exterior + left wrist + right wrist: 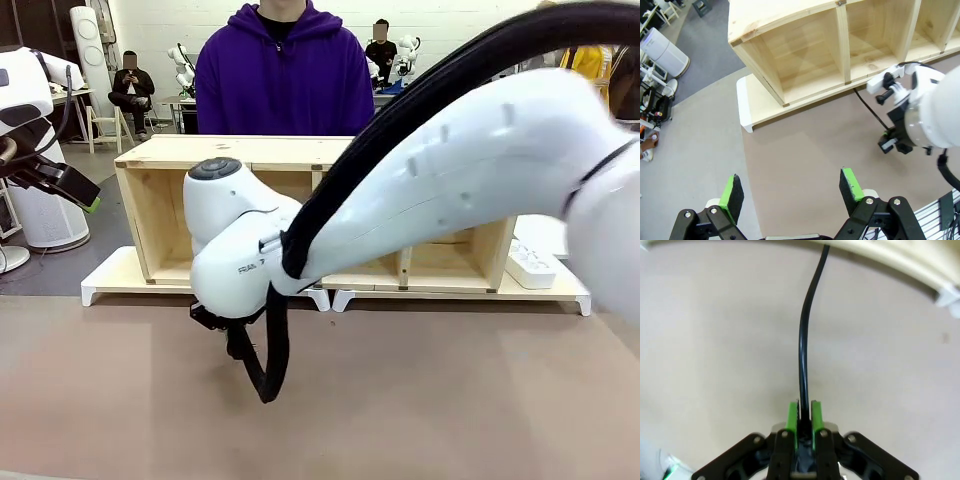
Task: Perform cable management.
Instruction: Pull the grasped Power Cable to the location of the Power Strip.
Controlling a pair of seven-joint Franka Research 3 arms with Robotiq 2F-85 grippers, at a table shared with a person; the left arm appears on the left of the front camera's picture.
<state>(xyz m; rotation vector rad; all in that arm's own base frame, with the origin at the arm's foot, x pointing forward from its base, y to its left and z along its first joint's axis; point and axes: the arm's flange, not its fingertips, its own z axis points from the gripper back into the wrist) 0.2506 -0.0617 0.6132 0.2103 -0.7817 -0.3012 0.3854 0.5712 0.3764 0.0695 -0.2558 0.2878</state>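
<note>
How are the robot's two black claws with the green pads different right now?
The left black gripper with green pads is wide open and holds nothing; the right black gripper with green pads is shut on the thin black cable. The left one hangs high above the brown table; the right one sits low, close to it. Both are black with green pads.

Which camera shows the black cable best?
The right wrist view: the cable runs big and clear from the right gripper's shut pads up to the wooden shelf. The left wrist view shows the cable as a thin far-off line. In the front view, the right arm hides it.
</note>
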